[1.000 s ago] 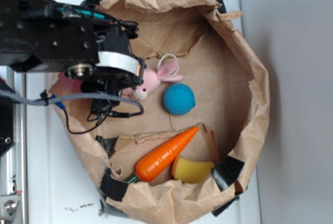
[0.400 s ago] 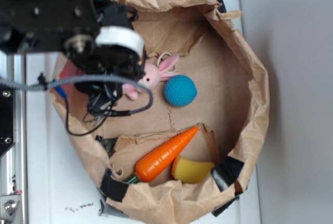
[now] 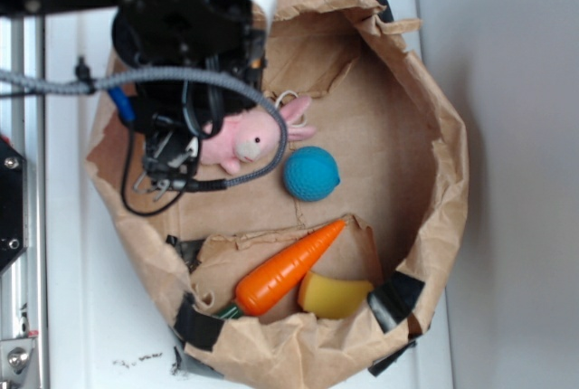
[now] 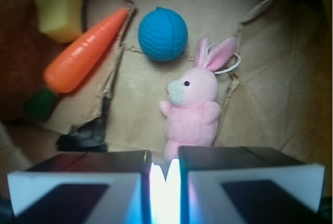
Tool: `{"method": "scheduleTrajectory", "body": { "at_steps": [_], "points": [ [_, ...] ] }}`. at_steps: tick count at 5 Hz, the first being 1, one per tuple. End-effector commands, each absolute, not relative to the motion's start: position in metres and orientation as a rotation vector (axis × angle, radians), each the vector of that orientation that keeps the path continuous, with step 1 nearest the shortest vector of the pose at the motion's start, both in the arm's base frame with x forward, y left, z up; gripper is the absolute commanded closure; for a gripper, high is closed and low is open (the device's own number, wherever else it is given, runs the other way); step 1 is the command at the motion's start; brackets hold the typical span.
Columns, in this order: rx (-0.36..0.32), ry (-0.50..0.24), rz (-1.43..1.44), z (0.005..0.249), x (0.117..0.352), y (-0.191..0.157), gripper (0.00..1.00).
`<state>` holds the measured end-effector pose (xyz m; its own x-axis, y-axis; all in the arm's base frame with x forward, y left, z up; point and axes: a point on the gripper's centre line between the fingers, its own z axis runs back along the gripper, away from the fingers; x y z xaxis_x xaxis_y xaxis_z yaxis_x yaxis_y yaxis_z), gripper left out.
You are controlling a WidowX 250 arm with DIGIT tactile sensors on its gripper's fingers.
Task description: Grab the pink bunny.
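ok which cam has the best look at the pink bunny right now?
Wrist view. The pink bunny shows head to body: ears, dark eye, white snout, loop, its lower end hidden by the end effector. In the exterior view the bunny is partly covered by the arm and a cable.

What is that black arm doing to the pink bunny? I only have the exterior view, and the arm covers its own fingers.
Observer: The wrist view shows the gripper with its two fingers nearly together, with only a narrow slit between them.
Visitor: Is the bunny in that slit?
Observer: No. The lower end of the pink bunny is only hidden behind the fingers, not pinched there.
Visitor: Is any of the bunny caught?
Observer: None of it. Its belly, both small arms, head and ears all stick out clear of the fingers.
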<state>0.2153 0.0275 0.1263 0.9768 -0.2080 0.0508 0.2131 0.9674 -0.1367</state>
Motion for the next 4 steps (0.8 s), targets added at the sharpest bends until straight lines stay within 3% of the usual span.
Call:
{"method": "scheduleTrajectory", "body": {
  "at_steps": [1,4],
  "points": [
    [-0.045,-0.086,-0.216,0.122,0.233,0.036,0.00],
    [-0.029,-0.084,-0.256,0.070,0.240,0.032,0.00]
  ]
}}
